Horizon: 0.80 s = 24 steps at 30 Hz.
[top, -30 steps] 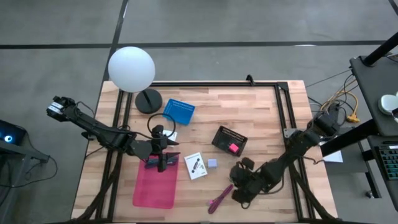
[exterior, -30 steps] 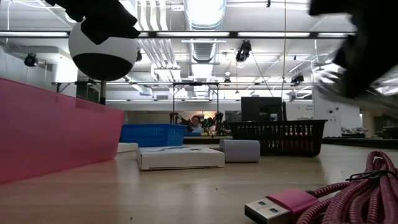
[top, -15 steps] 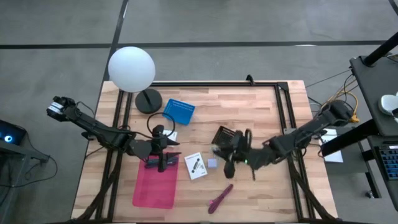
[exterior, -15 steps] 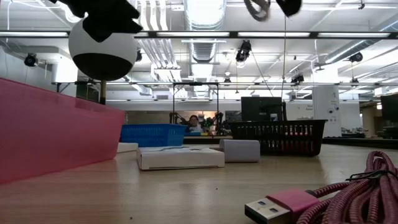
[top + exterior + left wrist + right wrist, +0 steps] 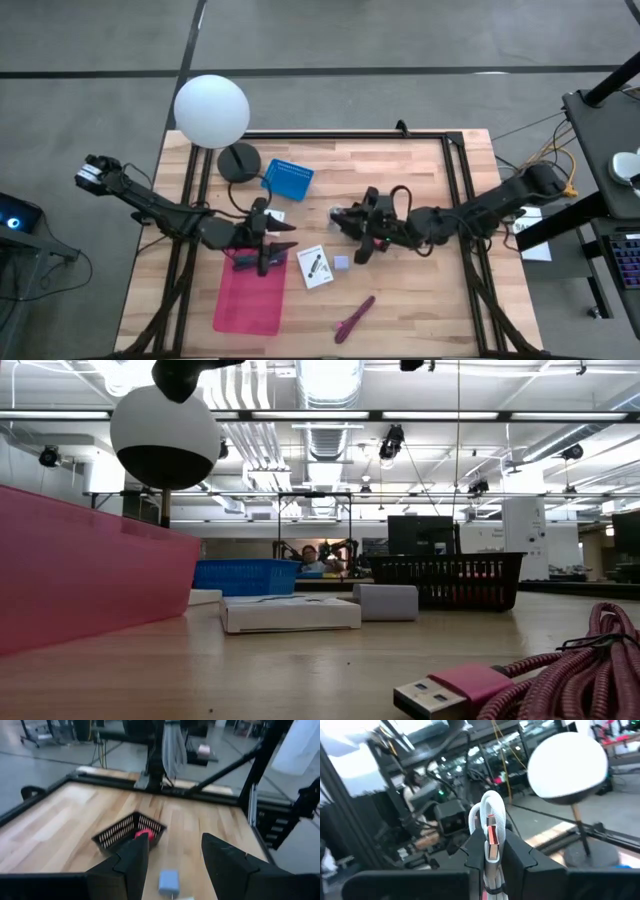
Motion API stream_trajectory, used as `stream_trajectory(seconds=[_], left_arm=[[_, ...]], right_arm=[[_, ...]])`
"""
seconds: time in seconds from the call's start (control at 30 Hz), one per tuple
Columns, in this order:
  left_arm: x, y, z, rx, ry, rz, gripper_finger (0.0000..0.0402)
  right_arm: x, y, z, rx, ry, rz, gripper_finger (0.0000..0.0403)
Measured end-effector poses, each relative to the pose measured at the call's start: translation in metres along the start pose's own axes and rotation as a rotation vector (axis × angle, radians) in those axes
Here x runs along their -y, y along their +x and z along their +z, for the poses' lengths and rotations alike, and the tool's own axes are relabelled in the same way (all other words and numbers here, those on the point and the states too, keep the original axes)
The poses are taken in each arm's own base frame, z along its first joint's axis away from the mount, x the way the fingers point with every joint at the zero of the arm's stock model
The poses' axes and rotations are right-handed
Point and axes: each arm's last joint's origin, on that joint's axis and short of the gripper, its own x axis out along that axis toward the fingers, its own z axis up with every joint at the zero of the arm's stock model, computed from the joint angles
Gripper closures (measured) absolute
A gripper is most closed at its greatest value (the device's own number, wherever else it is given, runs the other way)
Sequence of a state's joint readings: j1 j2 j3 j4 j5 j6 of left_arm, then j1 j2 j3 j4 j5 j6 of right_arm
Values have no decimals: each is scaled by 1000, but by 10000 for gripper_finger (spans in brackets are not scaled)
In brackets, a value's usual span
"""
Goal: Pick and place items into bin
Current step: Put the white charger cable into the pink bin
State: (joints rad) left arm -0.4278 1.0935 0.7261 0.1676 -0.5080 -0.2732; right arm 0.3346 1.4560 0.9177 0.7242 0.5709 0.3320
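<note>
Swinging in from the right side of the counter [image 5: 420, 170], the right pincer [image 5: 491, 855] now hangs mid-counter, clenched on a looped white cable [image 5: 490, 815] with a reddish plug. I'd carry it fully over the pink bin [image 5: 245, 305] before letting go, since the glossy, springy loop may flop out. The left pincer [image 5: 172, 852] hovers released at the bin's far rim; its walls look smooth, thin plastic

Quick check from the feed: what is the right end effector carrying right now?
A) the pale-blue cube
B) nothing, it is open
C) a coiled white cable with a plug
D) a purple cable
C: the right wrist view shows the right end effector shut on a looped white cable, while the purple cable and pale-blue cube lie on the table.
</note>
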Motion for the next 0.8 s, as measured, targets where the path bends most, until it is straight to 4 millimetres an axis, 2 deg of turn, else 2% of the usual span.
stream_trajectory(seconds=[0.37, 0.8], left_arm=[[-6, 3, 7, 60, -34, 20, 234], [-5, 3, 9, 75, -44, 9, 234]], right_arm=[[4, 25, -13, 67, 0, 110, 375], [4, 72, -23, 77, -28, 183, 375]])
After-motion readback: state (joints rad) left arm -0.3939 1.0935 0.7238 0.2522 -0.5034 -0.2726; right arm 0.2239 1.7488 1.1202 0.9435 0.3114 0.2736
